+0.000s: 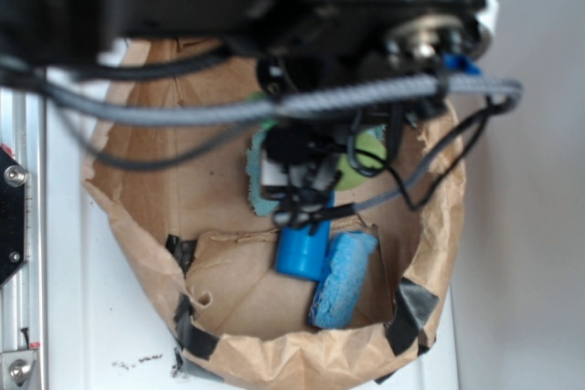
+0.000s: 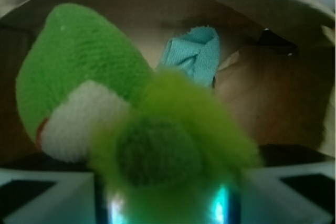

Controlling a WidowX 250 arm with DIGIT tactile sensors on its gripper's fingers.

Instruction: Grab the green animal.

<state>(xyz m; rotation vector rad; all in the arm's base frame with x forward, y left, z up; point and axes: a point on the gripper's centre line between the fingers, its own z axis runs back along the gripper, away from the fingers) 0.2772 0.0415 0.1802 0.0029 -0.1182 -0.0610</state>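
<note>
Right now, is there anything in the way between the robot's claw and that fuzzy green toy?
Nothing visible. In the wrist view the green animal fills the space just in front of the gripper, with no gap showing. The teal cloth lies behind the toy, and the blue bottle and blue sponge sit off to the side.

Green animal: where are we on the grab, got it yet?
Done: the gripper is down inside the paper bag, right at the green animal. In hand: the wrist view is filled with its fuzzy green body and white patch, just above the fingers. Whether the jaws have shut on it cannot be told. Left: confirm the grip and lift it out.
</note>
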